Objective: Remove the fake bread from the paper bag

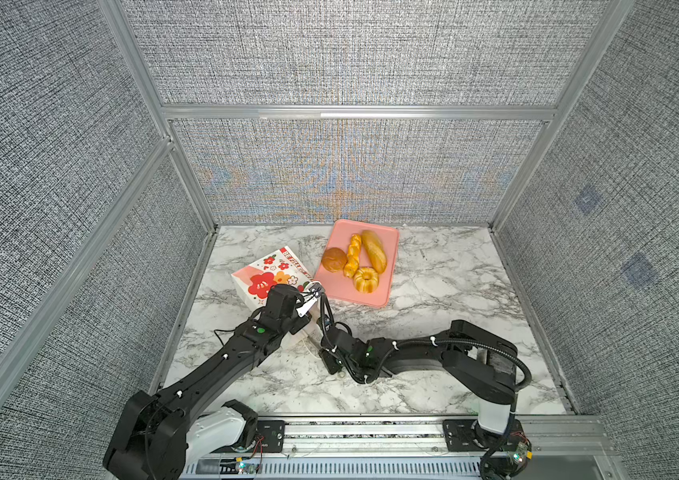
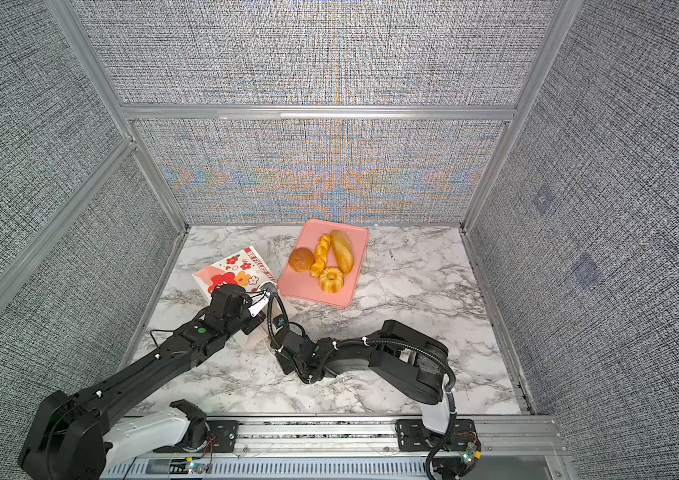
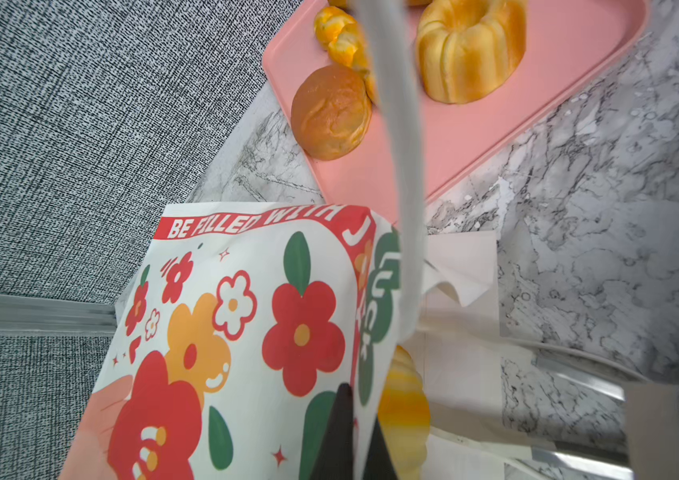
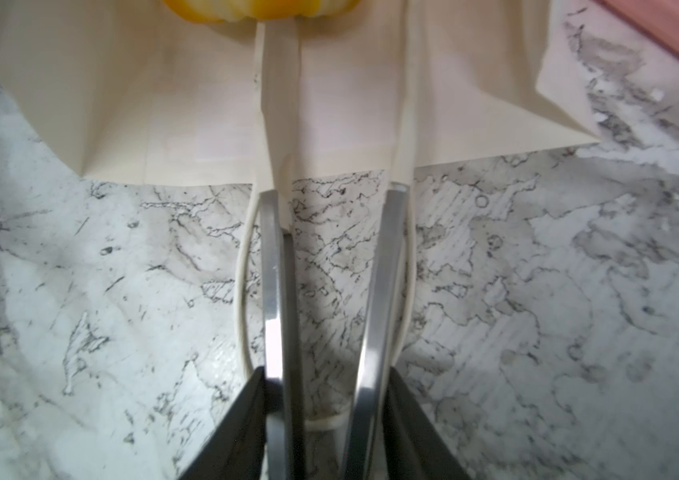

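Where the paper bag [image 1: 265, 272] lies: on its side on the surface [image 1: 454, 299], mouth toward the right tool [image 4: 334, 195].
Left tool [image 3: 360, 440]: pinching the bag's upper rim.
Right tool: holding spread metal tongs, tips past the lower rim, through the cord handle's [image 4: 242, 291] loop.
Fake bread [image 4: 258, 10]: one yellow piece inside, just beyond those tips; four on the pink tray [image 1: 346, 293].

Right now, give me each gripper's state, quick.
Left gripper: shut, pinching the paper bag at its top edge.
Right gripper: closed on metal tongs, their tips inside the bag's mouth.
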Controlling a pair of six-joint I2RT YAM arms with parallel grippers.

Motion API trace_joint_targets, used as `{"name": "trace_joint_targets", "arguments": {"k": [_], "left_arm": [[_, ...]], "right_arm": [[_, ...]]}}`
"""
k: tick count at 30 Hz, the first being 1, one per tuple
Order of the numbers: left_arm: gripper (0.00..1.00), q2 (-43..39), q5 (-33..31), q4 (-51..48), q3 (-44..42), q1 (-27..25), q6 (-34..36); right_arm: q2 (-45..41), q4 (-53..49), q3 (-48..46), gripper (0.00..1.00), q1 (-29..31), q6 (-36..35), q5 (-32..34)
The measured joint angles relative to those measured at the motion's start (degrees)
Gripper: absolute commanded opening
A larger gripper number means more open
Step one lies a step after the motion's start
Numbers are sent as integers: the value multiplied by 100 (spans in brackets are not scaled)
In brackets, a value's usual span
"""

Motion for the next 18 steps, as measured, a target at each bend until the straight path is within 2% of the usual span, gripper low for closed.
{"name": "trace_joint_targets", "arguments": {"k": [10,18], "left_arm": [[0,-68,-22,-7,-9,0,4],[0,-131,-98,-2,-9,-4,9]], "right_arm": [[-256,-356,0,20,96,-87,81],[-649,-833,177,15,52,-129,103]]}}
